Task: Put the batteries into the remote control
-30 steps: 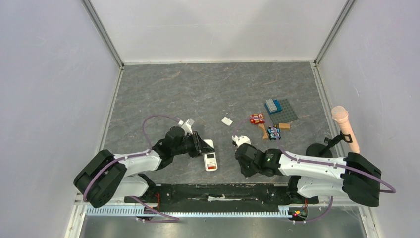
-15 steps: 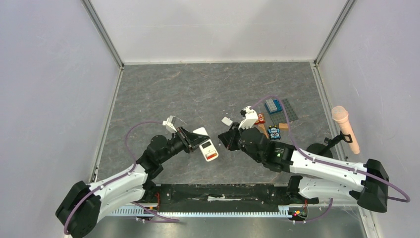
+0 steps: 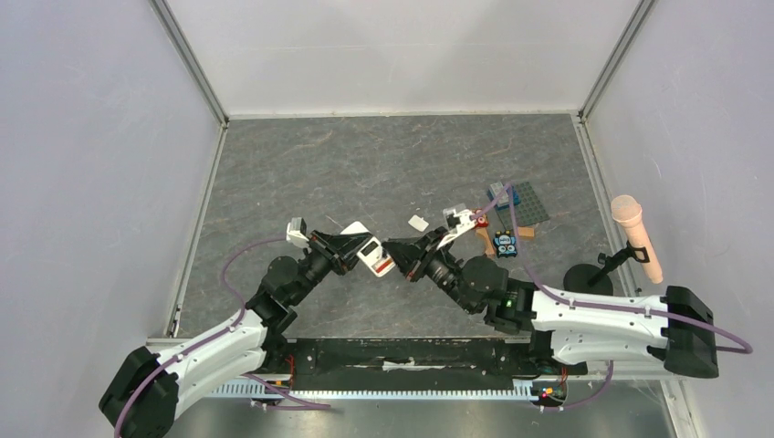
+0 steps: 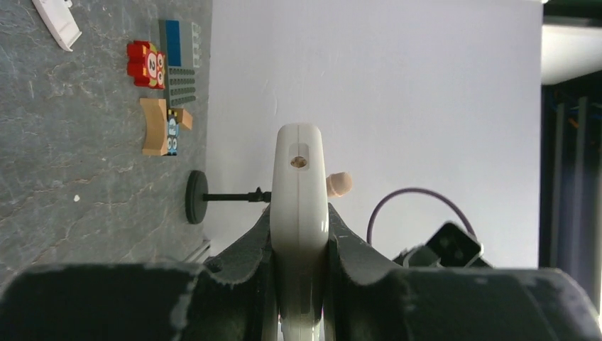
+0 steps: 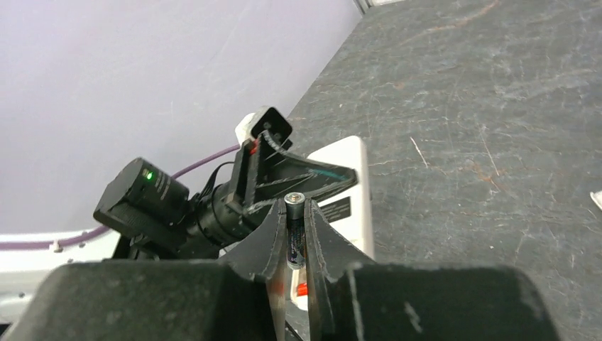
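While the left gripper (image 3: 359,250) is clamped on the two flat faces of the remote control (image 3: 373,255) and holds it off the table (image 3: 301,173), the right gripper (image 3: 404,256) sits just beside it at 3 o'clock, fingers pressed onto a dark battery (image 5: 294,241). In the right wrist view that battery stands upright between the fingers (image 5: 316,238) with its silvery end at 12 o'clock. The remote's plain white back lies close behind it, toward 1 o'clock. Whether the bay holds anything cannot be told, because the fingers cover that part. Only a small red patch shows low down, at 6 o'clock of the battery. A dark label (image 5: 334,210) on the white back carries print too small to read, and the print on the battery is also unreadable. From the left wrist the remote is seen edge-on, a narrow white bar with one small round hole near its far end. A loose white cover piece (image 3: 418,222) lies on the table at 12 o'clock of the right gripper. At 3 o'clock of the cover is a red block (image 4: 146,64) whose white circles bear a figure that looks like a 2. Farther toward 2 o'clock a blue brick (image 3: 502,192) rests on a grey studded plate (image 3: 529,204). A pink microphone (image 3: 633,233) stands on its stand near the right wall.
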